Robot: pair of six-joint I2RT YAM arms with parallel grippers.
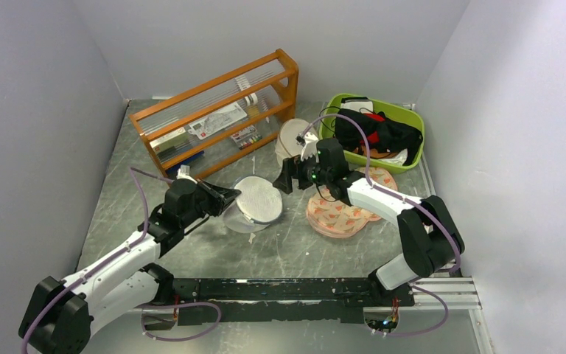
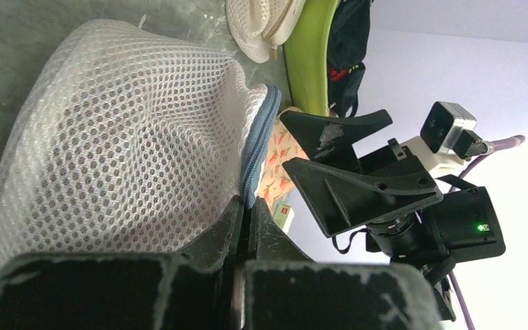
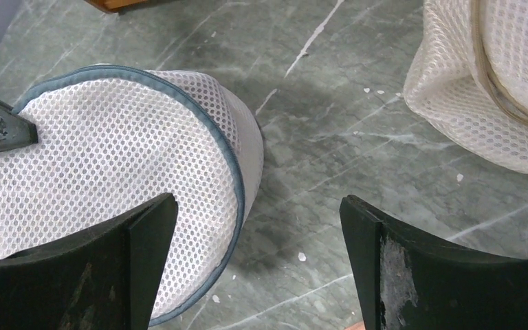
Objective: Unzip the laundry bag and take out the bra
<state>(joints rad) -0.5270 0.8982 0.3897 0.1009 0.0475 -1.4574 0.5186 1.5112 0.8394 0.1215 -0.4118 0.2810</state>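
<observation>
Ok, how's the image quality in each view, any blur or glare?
Top view: even soft light, sharp, faint shadow by the laundry bag. Left wrist: left claw blurs up close, wall washed out. Right wrist: mesh crisp, shadow on the table.

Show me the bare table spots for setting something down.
Widest: front centre, between the laundry bag, peach pad and base rail. Smaller: left, between the wooden rack and left wall. Crowded back right: cream pouch, green bin, right gripper.

a robot lab cell (a test rig, by the look): plain grey walls (image 1: 37, 96) around a marble-look table (image 1: 295, 251), left arm (image 1: 114, 265) and right arm (image 1: 379, 199) bolted to a rail (image 1: 280, 289).
</observation>
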